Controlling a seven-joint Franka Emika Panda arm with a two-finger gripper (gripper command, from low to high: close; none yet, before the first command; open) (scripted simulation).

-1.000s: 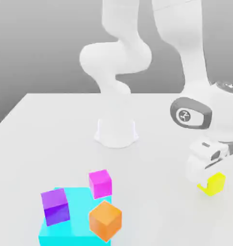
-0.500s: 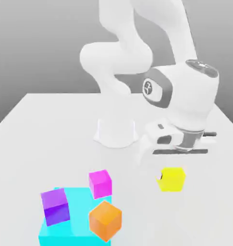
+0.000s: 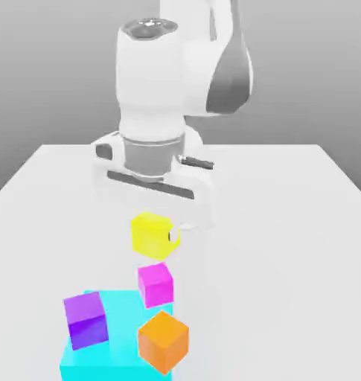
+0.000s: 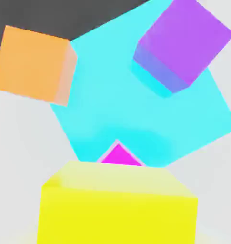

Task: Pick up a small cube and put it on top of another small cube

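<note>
Overhead, the gripper (image 3: 156, 223) is clamped tight on the yellow cube (image 3: 154, 236), which hangs level and square in the air, no side longer than another, just above the magenta cube (image 3: 155, 283). From the exterior view's left: purple cube (image 3: 85, 320) on the cyan block (image 3: 116, 353), magenta cube, orange cube (image 3: 163, 341). The hand view shows the magenta cube's top (image 4: 119, 156) peeking past the yellow one.

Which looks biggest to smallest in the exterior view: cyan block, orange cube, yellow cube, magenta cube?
1. cyan block, clearly largest.
2. orange cube, though it sits nearest the camera.
3. yellow cube.
4. magenta cube.
</note>
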